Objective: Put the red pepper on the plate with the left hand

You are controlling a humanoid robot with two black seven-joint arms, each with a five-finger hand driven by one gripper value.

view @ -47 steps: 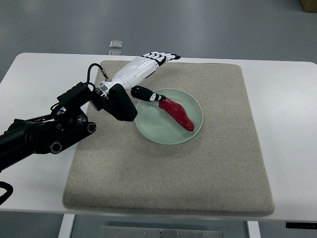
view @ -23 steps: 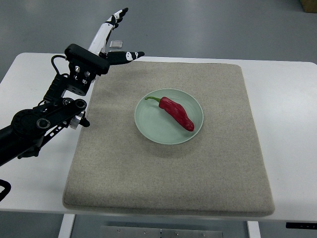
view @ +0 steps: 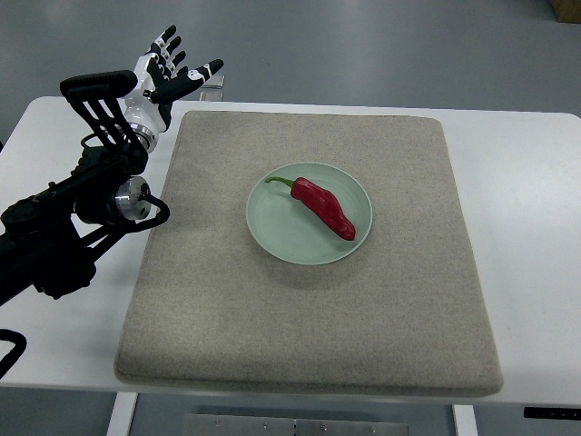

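Red pepper (view: 324,207) lying on plate (view: 273,228), stem far-left, tip near-right. Left hand (view: 166,74) spread, empty, beyond mat's (view: 309,318) far-left corner, well apart. Open mat all around plate.

Pepper (view: 323,206) lies on the plate (view: 281,234), mid-mat (view: 300,336); left hand (view: 162,76) beyond the mat's far-left corner

The left arm (view: 77,213) is built of black, blocky links with round silver joint caps and thin black cables looping beside them. Its left hand (view: 163,77) is white, with black segmented fingers (view: 205,69) marked by white bands.
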